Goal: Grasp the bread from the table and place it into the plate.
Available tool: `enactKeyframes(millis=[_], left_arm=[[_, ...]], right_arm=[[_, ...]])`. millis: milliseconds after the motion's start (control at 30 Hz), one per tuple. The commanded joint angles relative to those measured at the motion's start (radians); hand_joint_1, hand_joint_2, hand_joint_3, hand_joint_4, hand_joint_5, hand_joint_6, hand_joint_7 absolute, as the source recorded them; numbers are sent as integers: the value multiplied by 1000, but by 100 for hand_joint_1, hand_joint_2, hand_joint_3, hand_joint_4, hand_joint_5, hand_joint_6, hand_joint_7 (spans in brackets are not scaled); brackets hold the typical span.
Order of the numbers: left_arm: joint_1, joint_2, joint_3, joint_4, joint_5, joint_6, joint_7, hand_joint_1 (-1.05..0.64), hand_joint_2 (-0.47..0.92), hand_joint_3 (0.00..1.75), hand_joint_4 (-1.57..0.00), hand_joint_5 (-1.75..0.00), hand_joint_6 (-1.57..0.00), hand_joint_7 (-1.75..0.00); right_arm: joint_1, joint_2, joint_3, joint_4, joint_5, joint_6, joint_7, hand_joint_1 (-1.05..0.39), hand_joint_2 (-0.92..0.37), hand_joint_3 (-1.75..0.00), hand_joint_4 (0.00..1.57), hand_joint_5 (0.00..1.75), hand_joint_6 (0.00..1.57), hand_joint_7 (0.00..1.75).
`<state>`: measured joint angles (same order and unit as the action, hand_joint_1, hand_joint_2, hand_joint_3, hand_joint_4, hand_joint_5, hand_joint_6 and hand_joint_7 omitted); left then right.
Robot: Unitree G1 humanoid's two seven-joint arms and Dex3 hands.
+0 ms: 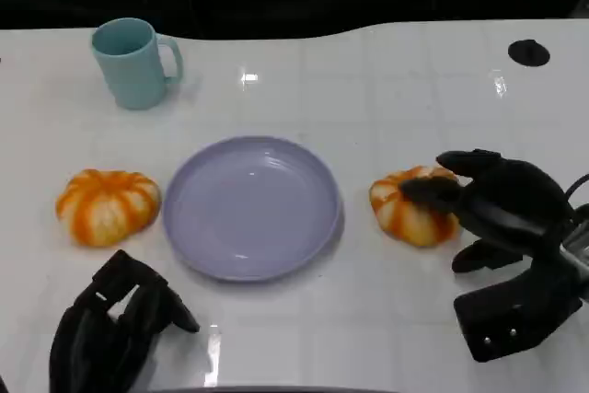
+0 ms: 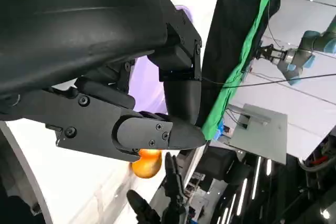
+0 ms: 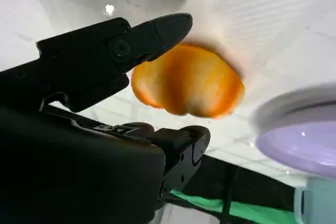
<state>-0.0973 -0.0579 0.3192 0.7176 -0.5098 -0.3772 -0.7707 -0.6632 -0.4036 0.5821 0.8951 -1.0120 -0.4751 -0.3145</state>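
Two orange-and-white striped breads lie on the white table, one on each side of a lavender plate (image 1: 191, 227). The right bread (image 1: 410, 212) (image 3: 189, 82) sits between the spread fingers of my right hand (image 1: 502, 200): one fingertip (image 3: 173, 24) is at its far edge and another finger (image 3: 194, 140) is just short of its near side. That bread rests on the table. The left bread (image 1: 108, 206) lies untouched. My left hand (image 1: 115, 324) hovers above the table near the front edge, holding nothing. The plate (image 3: 299, 140) is bare.
A light blue mug (image 1: 133, 62) stands at the back left, and a small black disc (image 1: 528, 52) lies at the back right. The table's dark far edge runs behind them. The left wrist view shows the plate (image 2: 152, 85) past my fingers.
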Motion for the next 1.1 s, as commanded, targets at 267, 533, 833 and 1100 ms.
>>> enactKeyframes(millis=[267,533,833,1100], left_arm=[[10,11,4,-20,-4,-2,-5,-59,92,22,-66,-175,-53,-151],[25,5,1,-39,-8,6,-3,-58,92,23,-64,-175,-52,-151],[38,-4,-4,-59,0,-1,12,-59,92,23,-64,-175,-52,-152],[41,-2,-3,-61,-9,9,-4,-58,92,25,-64,-175,-52,-152]], right_arm=[[-112,82,124,217,-6,47,-53,-57,-86,-1,21,1,24,1],[-133,154,137,307,43,33,-92,-47,-87,0,31,4,33,2],[-139,200,144,353,67,23,-178,-29,-90,0,42,56,63,2],[-123,212,162,379,45,-93,-490,-21,-91,-26,77,173,68,140]])
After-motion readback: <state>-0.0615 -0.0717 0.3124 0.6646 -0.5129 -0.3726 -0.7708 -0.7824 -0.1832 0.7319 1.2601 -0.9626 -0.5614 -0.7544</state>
